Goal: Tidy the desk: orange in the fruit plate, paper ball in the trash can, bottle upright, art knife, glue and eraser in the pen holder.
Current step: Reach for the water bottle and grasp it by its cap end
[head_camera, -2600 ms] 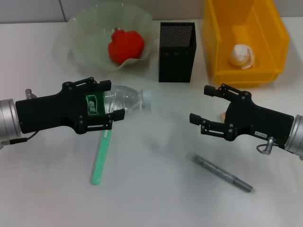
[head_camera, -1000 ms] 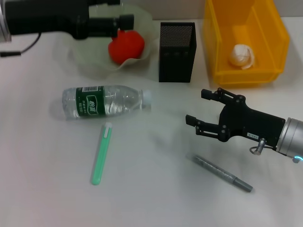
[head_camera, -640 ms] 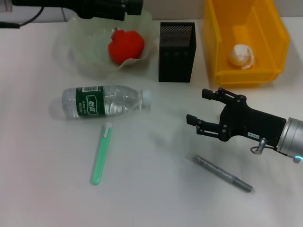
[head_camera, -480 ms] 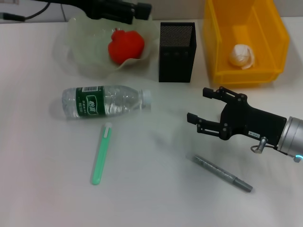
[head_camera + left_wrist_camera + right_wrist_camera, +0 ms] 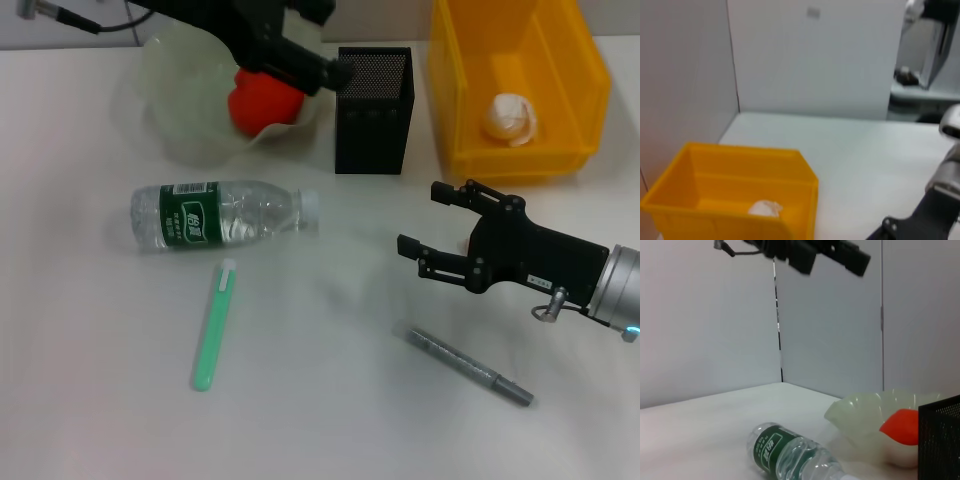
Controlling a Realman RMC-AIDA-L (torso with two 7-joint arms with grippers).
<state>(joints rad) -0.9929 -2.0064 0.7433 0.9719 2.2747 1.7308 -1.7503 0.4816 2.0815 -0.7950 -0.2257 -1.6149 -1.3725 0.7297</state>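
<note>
Right gripper [image 5: 432, 226], black, two-fingered, hovers low over the white desk with jaws spread and empty. Just below it lies the grey marker pen; behind it stand the black mesh pen holder [image 5: 373, 98] and the yellow plastic trash bin [image 5: 520, 80], the white paper ball [image 5: 510, 118] already inside. Farther off, the clear plastic bottle with green label [image 5: 218, 214] lies on its side beside the green art knife [image 5: 213, 325]. Left gripper [image 5: 320, 62], raised over the translucent fruit plate [image 5: 180, 100] holding the orange-red fruit [image 5: 262, 100]; its jaws are open and empty. Remaining, by judgement: bottle, knife, marker pen; no eraser is visible.
</note>
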